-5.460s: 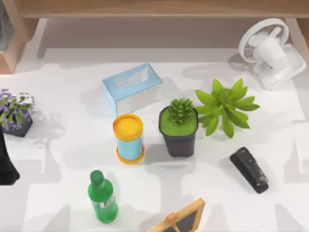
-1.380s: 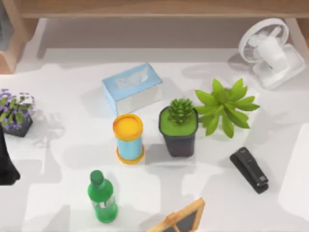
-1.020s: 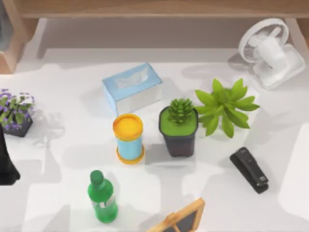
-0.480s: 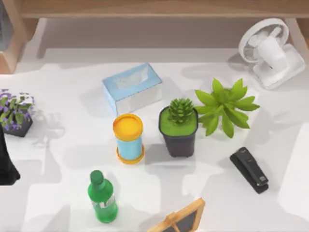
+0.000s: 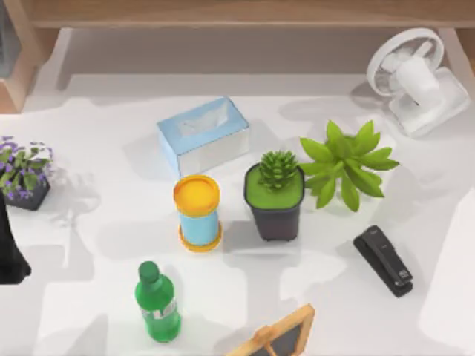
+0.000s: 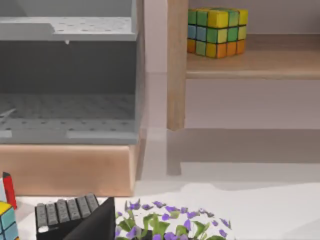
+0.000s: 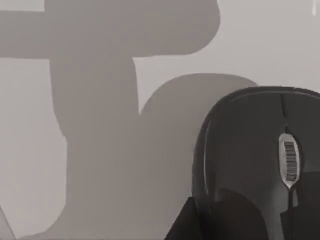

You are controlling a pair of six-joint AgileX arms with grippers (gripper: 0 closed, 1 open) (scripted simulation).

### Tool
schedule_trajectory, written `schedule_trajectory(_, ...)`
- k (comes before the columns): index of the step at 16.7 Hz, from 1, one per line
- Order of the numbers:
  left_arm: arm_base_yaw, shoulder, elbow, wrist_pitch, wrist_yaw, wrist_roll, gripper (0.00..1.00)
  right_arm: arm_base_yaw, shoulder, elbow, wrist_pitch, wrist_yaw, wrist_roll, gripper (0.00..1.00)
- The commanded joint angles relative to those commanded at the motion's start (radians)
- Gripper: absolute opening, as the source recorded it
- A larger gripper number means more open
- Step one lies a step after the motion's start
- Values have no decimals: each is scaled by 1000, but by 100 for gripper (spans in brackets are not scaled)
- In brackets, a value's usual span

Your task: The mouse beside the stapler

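The dark mouse (image 7: 260,160) lay close under the right wrist camera on the pale tabletop, cut off by the frame edge; dark gripper parts overlapped its near end, and I could not tell whether the fingers held it. From above, the stapler (image 5: 383,260) sat toward the table's (image 5: 96,141) right, near the dark potted succulent (image 5: 275,194). The left arm (image 5: 10,252) stayed parked at the left edge, beside the purple flowers (image 5: 24,172).

Three plants (image 5: 274,194) (image 5: 346,164) (image 5: 24,172) are seen on the table. One stapler (image 5: 383,260), one mouse (image 7: 260,150), one bottle (image 5: 156,302) and one fan (image 5: 415,78) are counted.
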Motion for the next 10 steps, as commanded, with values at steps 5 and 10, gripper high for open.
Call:
schedule_trajectory(5,0,0,0,0,0,0,100,-7,-190,-126,54,-106,6,0)
schedule_trajectory(10,0,0,0,0,0,0,100,76,-372,-251,156,-144,54,0)
